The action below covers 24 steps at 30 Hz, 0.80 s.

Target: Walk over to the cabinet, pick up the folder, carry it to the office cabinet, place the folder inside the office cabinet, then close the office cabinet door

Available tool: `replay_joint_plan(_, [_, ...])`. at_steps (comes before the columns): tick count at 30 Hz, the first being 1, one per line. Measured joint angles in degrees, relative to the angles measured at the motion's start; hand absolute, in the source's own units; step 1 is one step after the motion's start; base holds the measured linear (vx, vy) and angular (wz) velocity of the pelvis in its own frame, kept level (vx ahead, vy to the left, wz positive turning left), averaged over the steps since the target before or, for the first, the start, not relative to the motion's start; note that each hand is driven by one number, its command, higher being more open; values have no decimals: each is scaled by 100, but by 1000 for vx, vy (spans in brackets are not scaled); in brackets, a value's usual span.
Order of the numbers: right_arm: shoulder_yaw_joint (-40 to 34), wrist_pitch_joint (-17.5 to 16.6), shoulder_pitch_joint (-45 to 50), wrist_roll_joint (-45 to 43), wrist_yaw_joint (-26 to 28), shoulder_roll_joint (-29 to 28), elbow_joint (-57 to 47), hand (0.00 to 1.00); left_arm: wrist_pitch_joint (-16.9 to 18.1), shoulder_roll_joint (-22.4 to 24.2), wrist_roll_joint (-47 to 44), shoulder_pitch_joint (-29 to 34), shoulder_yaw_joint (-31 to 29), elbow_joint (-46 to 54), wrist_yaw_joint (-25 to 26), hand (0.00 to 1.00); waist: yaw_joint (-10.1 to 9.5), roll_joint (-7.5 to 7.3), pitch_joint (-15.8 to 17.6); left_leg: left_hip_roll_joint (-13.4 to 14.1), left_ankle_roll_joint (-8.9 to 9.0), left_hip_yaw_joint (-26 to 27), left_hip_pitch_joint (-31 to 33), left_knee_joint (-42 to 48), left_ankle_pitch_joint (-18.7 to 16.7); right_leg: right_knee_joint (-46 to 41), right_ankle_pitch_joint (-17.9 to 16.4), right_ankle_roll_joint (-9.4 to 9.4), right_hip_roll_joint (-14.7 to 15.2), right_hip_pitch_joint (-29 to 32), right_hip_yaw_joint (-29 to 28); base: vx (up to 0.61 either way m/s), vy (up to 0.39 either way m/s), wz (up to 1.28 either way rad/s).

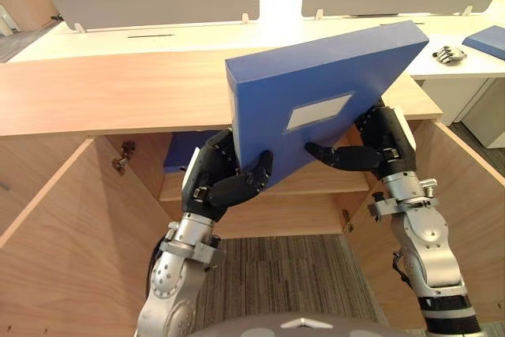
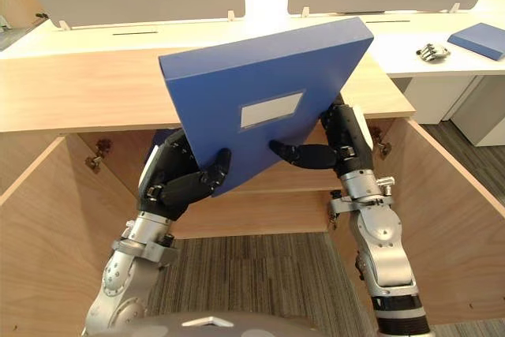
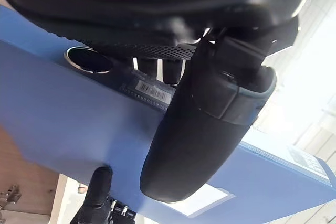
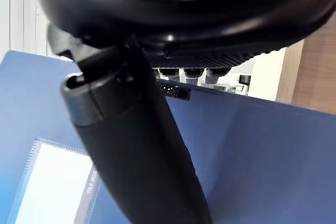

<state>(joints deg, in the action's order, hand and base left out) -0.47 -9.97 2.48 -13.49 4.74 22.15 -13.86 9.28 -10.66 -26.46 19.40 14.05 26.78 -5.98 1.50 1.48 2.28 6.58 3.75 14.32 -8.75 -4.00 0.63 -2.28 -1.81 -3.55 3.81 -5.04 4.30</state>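
Folder (image 1: 316,108), a blue box file with a pale label pocket (image 1: 318,111) on its face, hangs tilted between both hands in front of the open office cabinet (image 1: 118,92), its low corner at the left fingers and its high corner up past the right ones. To the outside of the left fingers the left door (image 1: 55,250) stands swung open. The left hand (image 1: 217,183) is clamped on the low corner, thumb pressed on the face and fingers curled behind; just beyond those fingers a second blue file (image 1: 183,151) lies on the shelf (image 1: 316,187). The right hand (image 1: 379,147) is open around the lower right edge, thumb across the face below the label and fingers behind. Past the right fingers the right door (image 1: 465,195) is open too. The file looks stiff and boxy, so it should not sag, but its smooth cover probably slides under the pads; how full or heavy it is cannot be told. A two-sided pinch near the lower edge seems the safest hold for sliding it onto the shelf.
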Motion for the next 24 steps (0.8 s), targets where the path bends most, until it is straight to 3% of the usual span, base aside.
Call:
replay_joint_plan(5, [68,10,-182,-3,4,214,168,0,0,-35,-2,-35,-44,-18,-32,0,1,-3,-8,0,0,7,-2,-4,0,4,2,3,-2,2,-4,0,0,0])
replay_joint_plan(6, [75,10,-202,2,9,285,215,0,2,-34,-5,-55,-100,-55,-39,100,-9,-5,-12,0,0,6,-1,-5,0,5,2,3,-2,2,-3,0,0,0])
replay_joint_plan(14, [280,76,-202,252,260,495,393,0,50,-78,-3,-169,-433,-498,63,100,-37,-22,-43,-2,1,4,3,-7,0,8,4,5,-2,3,-2,0,0,0])
replay_joint_plan(24, [389,165,-202,449,217,42,601,0,69,32,251,-290,-561,-772,63,100,-51,-33,-58,-3,0,0,2,-12,1,10,4,6,0,2,3,0,0,0])
